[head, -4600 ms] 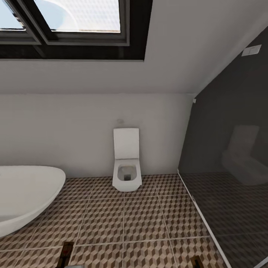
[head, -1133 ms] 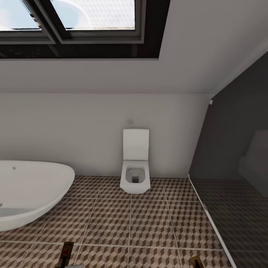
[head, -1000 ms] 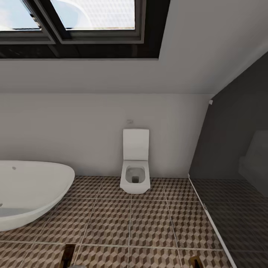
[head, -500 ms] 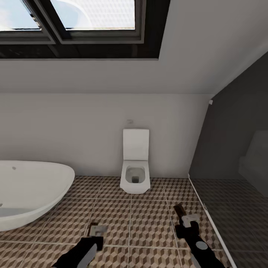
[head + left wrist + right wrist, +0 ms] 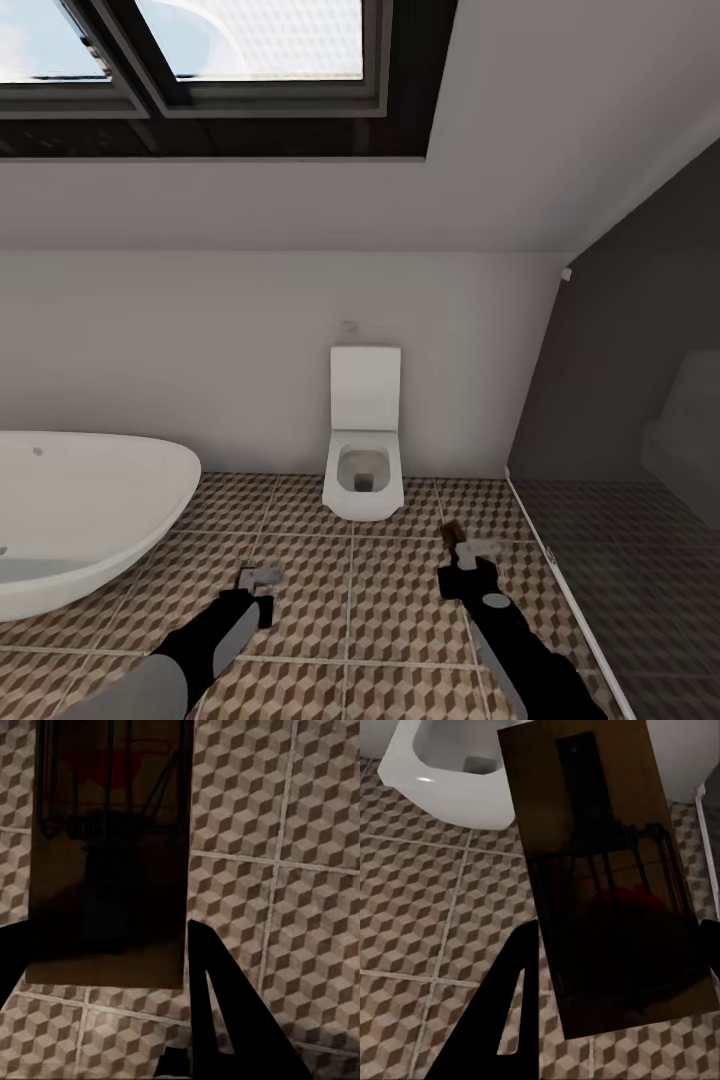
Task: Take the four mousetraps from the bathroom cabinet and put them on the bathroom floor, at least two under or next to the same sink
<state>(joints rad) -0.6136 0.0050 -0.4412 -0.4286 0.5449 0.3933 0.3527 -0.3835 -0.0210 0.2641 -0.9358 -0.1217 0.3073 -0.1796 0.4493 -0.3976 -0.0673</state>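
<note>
In the left wrist view a brown wooden mousetrap [image 5: 109, 855] with dark wire parts sits between the two black fingers of my left gripper [image 5: 105, 930], which is shut on it above the bathroom floor [image 5: 300, 915]. My right gripper [image 5: 619, 930] is shut on a second mousetrap [image 5: 600, 870], held over the floor tiles close to the toilet. The head view has my left gripper [image 5: 262, 578] low and left of centre and my right gripper [image 5: 465, 553] to its right, both over the cube-patterned bathroom floor [image 5: 400, 600]. The cabinet and the bathroom sink are out of view.
A white toilet [image 5: 365, 440] stands against the far wall straight ahead. A white oval bathtub [image 5: 80, 510] fills the left side. The dark glass shower wall [image 5: 620, 450] closes off the right. A sloped ceiling with a dark-framed window [image 5: 220, 80] hangs overhead.
Both arms have come up from the bottom edge of the head view and stretched forward over the tiles, each carrying its mousetrap. Earlier the camera shifted.
</note>
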